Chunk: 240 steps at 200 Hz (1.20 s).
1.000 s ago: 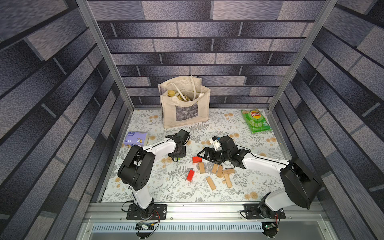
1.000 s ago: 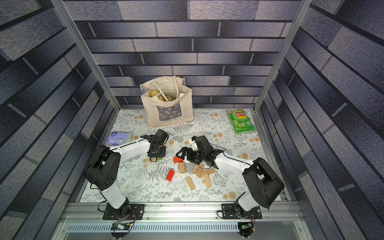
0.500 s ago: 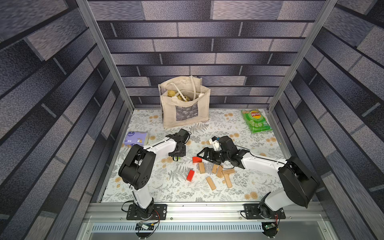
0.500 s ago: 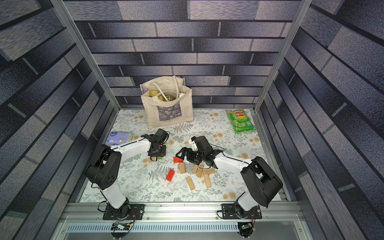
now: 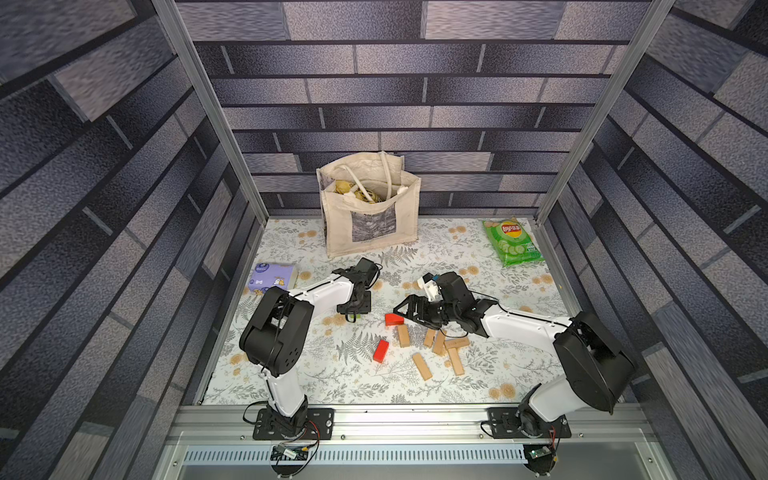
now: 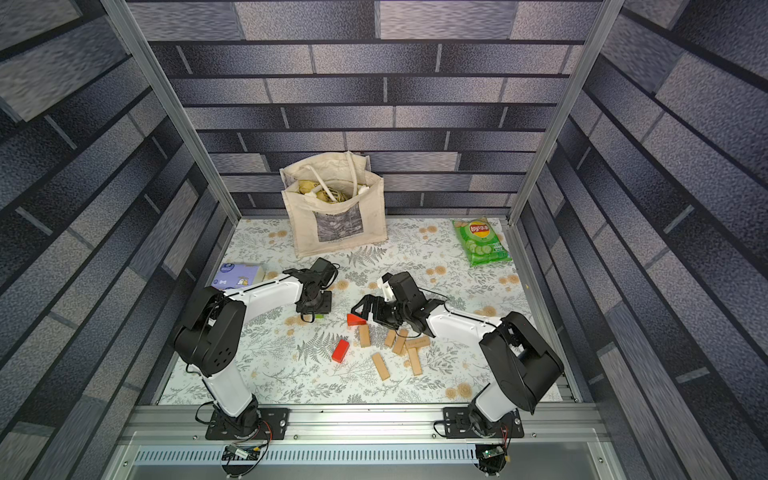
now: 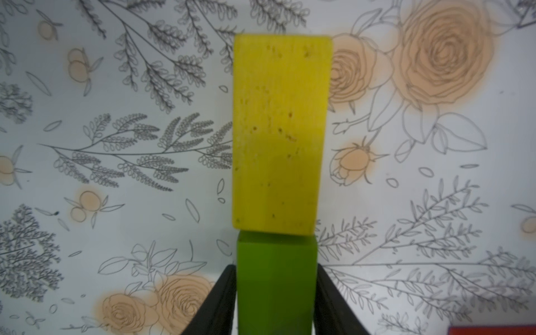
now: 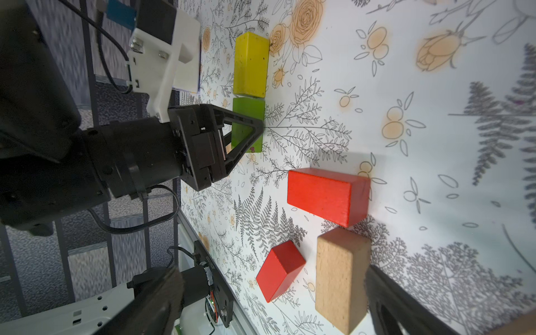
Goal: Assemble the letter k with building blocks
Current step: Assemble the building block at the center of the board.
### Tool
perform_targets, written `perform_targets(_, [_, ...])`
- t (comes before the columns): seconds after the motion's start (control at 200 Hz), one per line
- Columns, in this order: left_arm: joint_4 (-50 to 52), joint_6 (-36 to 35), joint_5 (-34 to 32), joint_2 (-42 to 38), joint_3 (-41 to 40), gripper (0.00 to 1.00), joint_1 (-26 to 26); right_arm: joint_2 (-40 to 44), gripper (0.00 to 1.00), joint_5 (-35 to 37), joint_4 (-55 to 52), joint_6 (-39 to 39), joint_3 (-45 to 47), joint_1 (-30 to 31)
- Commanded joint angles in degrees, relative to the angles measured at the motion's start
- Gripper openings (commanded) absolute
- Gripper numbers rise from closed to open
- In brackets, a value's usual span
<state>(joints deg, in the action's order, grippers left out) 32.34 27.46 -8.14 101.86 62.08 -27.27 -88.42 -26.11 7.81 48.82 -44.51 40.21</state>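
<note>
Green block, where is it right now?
The green block lies on the table on the robot's left side, inside the left hand, end to end with the yellow block, as the left wrist view shows.

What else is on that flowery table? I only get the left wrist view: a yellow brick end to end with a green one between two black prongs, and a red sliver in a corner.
Observer: There are two red ones. A red block lies by the right arm's tip, and a second red block lies nearer the arms' bases.
Operator: Any plain ones?
Observer: Six tan blocks lie scattered beside the reds, on the right arm's side.
Operator: Is that arm doing anything?
Observer: The right gripper hangs wide open, holding nothing, close to the red and tan blocks.
</note>
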Motion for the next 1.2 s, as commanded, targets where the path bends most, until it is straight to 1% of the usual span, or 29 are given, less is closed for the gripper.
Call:
perform_targets(0.0, [0.27, 0.49, -0.22, -0.38, -0.47, 0.53, 0.48, -0.36, 1.00, -0.61, 0.84, -0.22, -0.04, -0.40])
perform_targets(0.175, [-1.82, -0.77, 1.63, -2.64, -2.57, 0.61, 0.46, -0.32, 1.00, 0.26, 0.04, -0.52, -0.47, -0.44])
perform_targets(0.331, [-0.36, -1.62, 1.95, -4.09, -2.81, 0.71, 0.15, 0.89, 1.00, 1.06, 0.80, -0.50, -0.01, -0.39])
perform_targets(0.421, [0.66, -1.41, 1.20, -4.78, -2.32, 0.74, -0.06, 2.32, 1.00, 1.09, 0.77, -0.65, 1.10, -0.39])
perform_targets(0.546, [0.25, -0.29, 0.50, -5.55, -2.11, 0.77, -0.41, 4.53, 1.00, 1.17, -1.92, -2.67, 1.25, -0.46])
perform_targets(0.681, [1.28, 0.35, -1.62, -5.52, -1.27, 0.83, -1.58, 4.10, 1.00, -0.84, -2.73, -3.29, 0.24, -0.41])
perform_targets(0.852, [0.69, 0.45, -2.18, -5.91, -0.56, 0.84, -1.82, 3.50, 1.00, -0.88, -2.67, -3.46, -0.11, -0.45])
perform_targets(1.072, [3.64, 0.21, -5.92, -3.06, 3.78, 0.83, -1.65, 2.55, 1.00, -0.94, -1.23, -2.89, 0.84, -0.47])
perform_targets(1.197, [2.82, 0.52, -6.17, -3.77, 2.72, 0.82, -1.50, 1.99, 1.00, -1.21, -0.72, -2.94, 0.91, -0.42])
